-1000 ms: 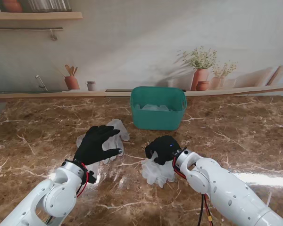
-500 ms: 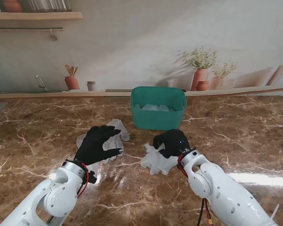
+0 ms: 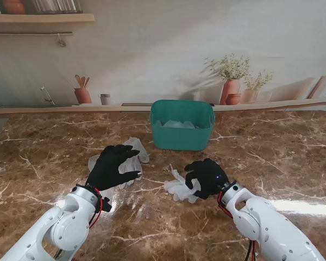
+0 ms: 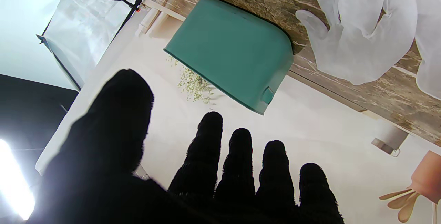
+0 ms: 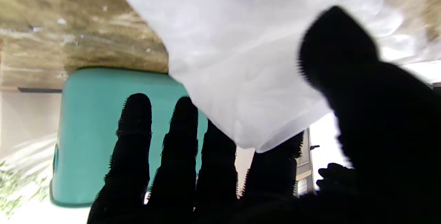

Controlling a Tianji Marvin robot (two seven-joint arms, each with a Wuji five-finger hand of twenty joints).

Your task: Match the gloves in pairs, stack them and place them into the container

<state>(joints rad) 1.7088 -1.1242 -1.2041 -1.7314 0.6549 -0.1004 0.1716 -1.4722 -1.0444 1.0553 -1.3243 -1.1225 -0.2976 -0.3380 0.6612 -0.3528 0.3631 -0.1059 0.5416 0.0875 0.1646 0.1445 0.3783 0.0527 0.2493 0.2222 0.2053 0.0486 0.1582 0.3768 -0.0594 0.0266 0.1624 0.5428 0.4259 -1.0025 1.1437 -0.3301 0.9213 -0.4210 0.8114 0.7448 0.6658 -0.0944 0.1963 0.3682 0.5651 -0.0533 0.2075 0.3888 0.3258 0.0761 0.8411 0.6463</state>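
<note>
The table (image 3: 54, 141) is polished brown marble with pale veins, glossy enough to mirror the lights. The gloves (image 3: 180, 188) on it are thin, translucent white film, smooth and softly crumpled, while the container (image 3: 182, 136) is matt teal plastic with smooth walls. Each robot hand, left (image 3: 113, 167) and right (image 3: 207, 176), wears a black knitted cloth covering with a fuzzy surface, and the arms (image 3: 271, 231) behind them are glossy white plastic shells.

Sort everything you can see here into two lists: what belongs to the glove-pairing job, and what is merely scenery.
Belongs to the job:
- glove on the table at the right hand
- gloves under the left hand
- green container, with gloves already inside

Just lying about:
- flower vases
- pot of wooden utensils
- small cup
</note>
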